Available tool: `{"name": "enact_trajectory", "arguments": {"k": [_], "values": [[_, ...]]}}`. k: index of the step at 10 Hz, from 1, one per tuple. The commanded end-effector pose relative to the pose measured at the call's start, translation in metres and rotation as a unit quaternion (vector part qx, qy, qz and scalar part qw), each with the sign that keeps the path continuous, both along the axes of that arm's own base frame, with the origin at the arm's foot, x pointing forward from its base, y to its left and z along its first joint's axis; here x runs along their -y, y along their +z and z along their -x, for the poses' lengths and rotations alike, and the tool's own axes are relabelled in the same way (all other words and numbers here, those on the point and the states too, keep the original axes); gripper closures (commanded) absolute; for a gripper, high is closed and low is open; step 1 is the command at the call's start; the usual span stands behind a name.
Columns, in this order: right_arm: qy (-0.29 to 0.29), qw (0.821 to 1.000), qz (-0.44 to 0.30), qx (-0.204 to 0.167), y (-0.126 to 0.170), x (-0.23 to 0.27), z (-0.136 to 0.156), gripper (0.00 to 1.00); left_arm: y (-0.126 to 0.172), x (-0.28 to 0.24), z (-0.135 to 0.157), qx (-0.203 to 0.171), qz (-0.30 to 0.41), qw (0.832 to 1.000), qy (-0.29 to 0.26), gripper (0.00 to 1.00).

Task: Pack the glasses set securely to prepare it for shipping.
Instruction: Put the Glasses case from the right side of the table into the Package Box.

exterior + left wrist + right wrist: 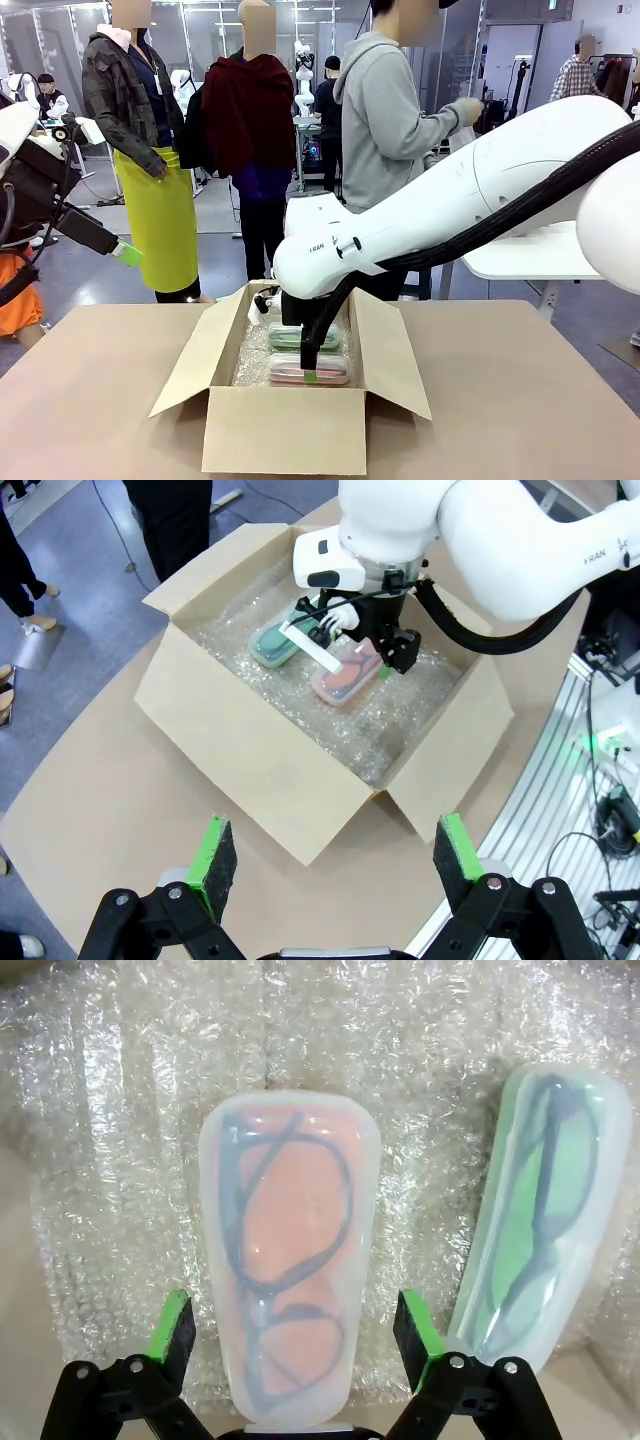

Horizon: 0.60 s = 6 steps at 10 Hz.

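Right jaws stand apart, pink case (288,1260) lengthwise between.

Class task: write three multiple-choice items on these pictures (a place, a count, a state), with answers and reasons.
1. Where lies the pale pink translucent oblong glasses case? A bare table B on bubble wrap in the open brown cardboard box C a person's hand
2. Glasses cases in the box? A three B one C two
3. The right arm's jaws? A open, either side of the pink case B shut on it C shut on nothing
Answers. 1 B: wrap shows all round it. 2 C: a mint-green oblong case lies beside the pink one. 3 A: gaps show between the green pads and the case.
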State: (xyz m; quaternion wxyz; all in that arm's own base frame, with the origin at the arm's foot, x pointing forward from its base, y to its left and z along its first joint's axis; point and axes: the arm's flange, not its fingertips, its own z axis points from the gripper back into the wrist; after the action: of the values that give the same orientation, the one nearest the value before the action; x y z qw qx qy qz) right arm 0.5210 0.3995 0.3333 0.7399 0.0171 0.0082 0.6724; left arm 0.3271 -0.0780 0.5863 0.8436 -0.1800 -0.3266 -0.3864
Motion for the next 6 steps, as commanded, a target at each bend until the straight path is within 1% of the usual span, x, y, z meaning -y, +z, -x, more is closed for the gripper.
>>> {"name": "enact_trajectory", "arguments": {"k": [1,2,3,4,6], "values": [[-0.01,1.0,0.002,0.015,0.011,0.006,0.007,0.0,0.001,-0.002,0.0,0.001,0.004,1.0,-0.006,0.0],[-0.01,1.0,0.003,0.022,0.015,0.009,0.008,0.0,0.001,-0.002,0.0,0.001,0.004,1.0,-0.006,0.0],[0.02,0.999,0.028,0.033,0.018,0.016,0.012,0.0,0.001,-0.002,0.0,0.001,0.004,1.0,-0.006,0.0],[-0.002,1.0,-0.003,0.008,0.011,0.003,-0.001,0.0,0.001,-0.002,0.0,0.001,0.004,1.0,-0.006,0.0],[-0.002,1.0,-0.003,0.008,0.011,0.003,-0.001,0.0,0.001,-0.002,0.0,0.001,0.004,1.0,-0.006,0.0]]}}
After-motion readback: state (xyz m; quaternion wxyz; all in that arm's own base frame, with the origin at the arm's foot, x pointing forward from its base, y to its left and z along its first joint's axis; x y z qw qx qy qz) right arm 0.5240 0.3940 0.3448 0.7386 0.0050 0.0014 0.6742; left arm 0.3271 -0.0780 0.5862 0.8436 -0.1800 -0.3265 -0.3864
